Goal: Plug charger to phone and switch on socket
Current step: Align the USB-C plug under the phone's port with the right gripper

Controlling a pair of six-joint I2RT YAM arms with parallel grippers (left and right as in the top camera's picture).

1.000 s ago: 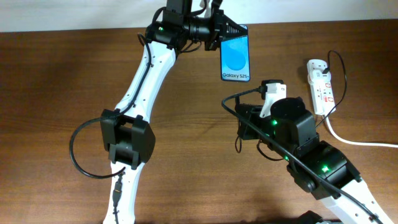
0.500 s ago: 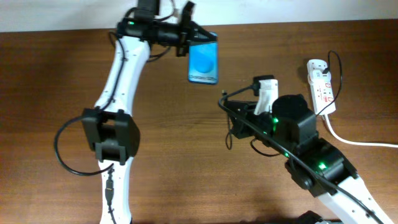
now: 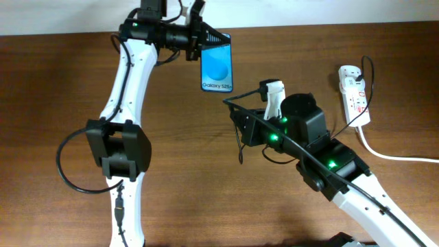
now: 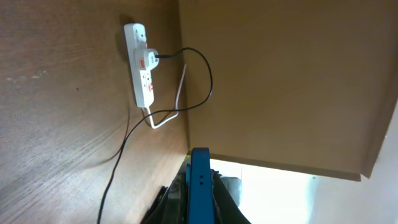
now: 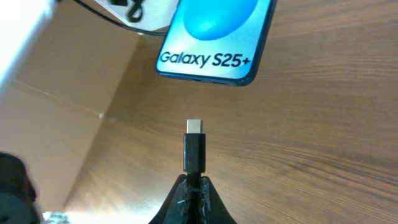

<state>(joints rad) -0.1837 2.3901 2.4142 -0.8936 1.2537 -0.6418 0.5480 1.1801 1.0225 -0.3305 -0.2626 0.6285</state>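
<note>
— Right gripper [image 5: 194, 182] pinches the charger [image 5: 194, 149] close behind its rigid tip, a good hold, since the rest is light and probably limp. Where is the phone [image 5: 214, 37]?
— Left gripper [image 3: 202, 40] clamps its top end. It looks slick and fragile. Its bottom edge faces the tip, near but apart.

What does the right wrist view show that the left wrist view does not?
Only right wrist: the charger's connector tip held in the right pincer, below the lettering "Galaxy S25+". Only left wrist: the white power strip and its thick white cord. Both: the phone and the wooden table.
</note>
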